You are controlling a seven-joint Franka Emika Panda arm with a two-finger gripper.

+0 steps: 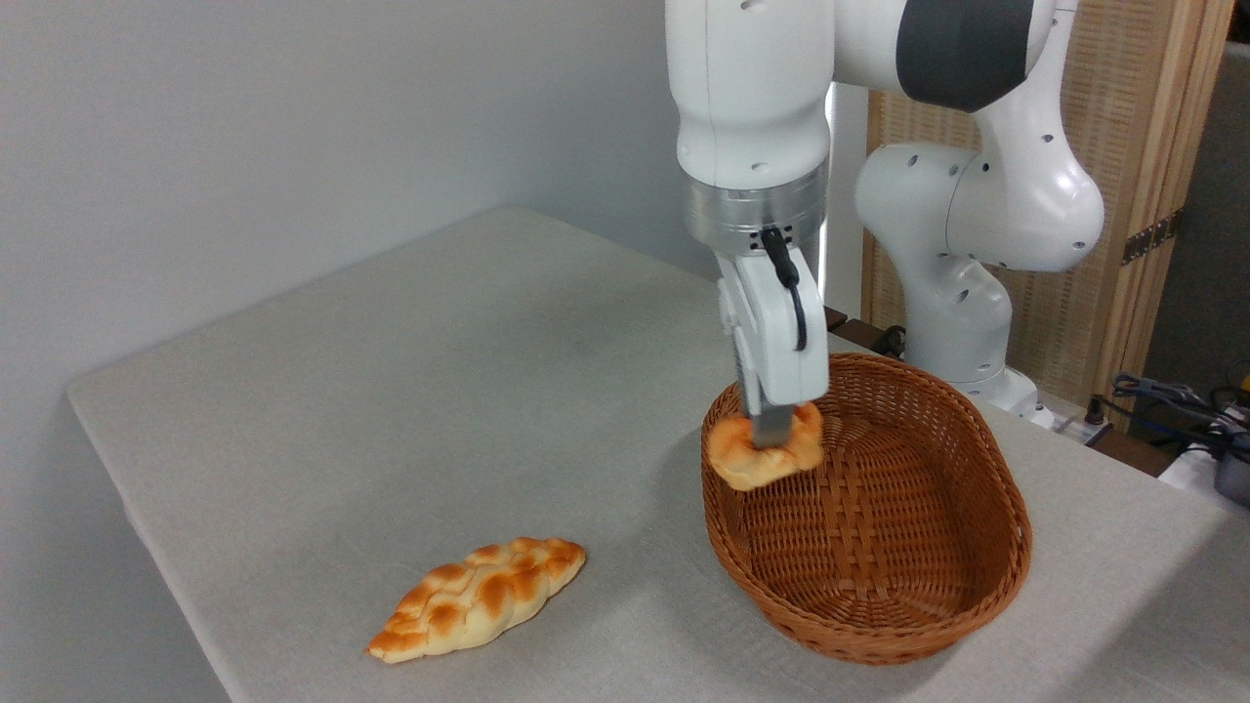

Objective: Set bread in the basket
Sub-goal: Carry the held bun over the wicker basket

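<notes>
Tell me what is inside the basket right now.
The basket shows only its bare woven floor. The bread hangs in the gripper at the left rim, not resting inside. The bun and the near wall hide small parts of the interior.

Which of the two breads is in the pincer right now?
The small round knotted bun, gripped by the pincer at the basket's far-left rim. The long braided loaf with browned patches lies untouched on the table.
</notes>
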